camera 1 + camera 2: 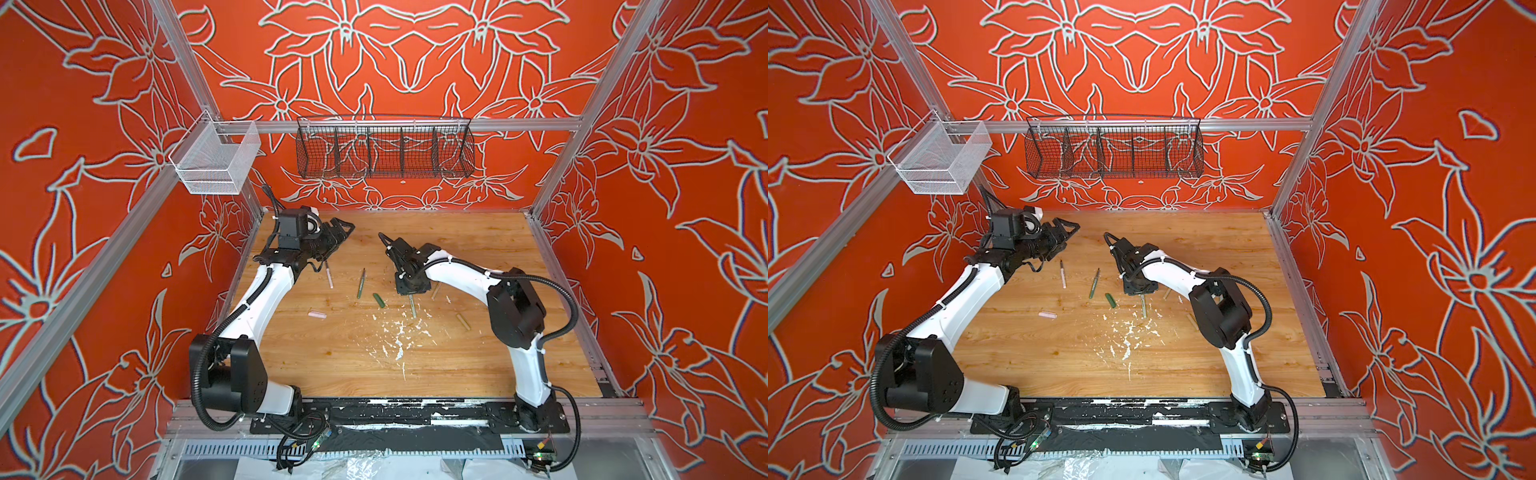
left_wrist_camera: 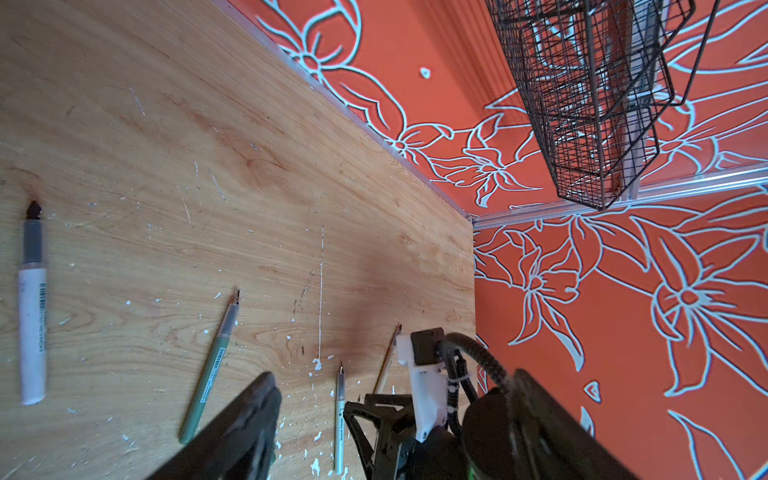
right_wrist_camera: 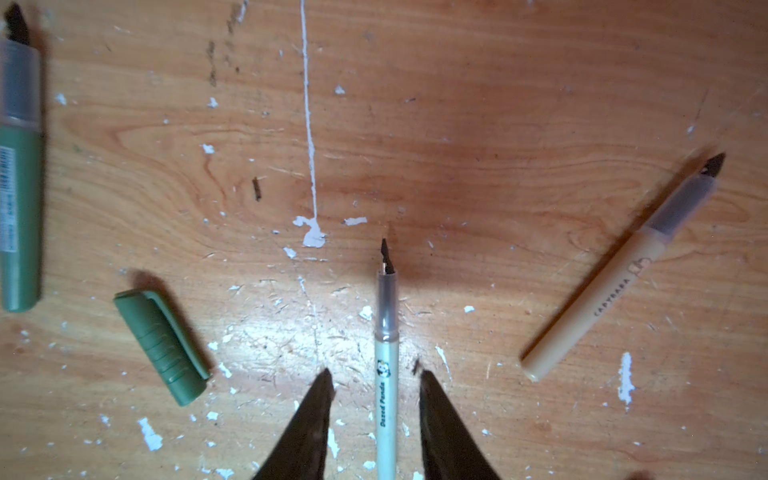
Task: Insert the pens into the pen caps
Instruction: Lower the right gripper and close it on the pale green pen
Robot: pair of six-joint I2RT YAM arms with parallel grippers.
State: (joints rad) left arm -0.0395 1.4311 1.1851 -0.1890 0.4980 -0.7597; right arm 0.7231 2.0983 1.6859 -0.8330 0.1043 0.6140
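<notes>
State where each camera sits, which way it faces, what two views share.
Top views: high behind the arm bases, looking down at the table; both arms show.
Left wrist: low, looking across the table at the right gripper; own fingers show.
Right wrist: faces down; its open fingertips straddle the light green pen.
Shared: both wrist views show that pen.

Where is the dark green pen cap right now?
In both top views the dark green cap lies on the table near its middle, between the dark green pen and the light green pen.
</notes>
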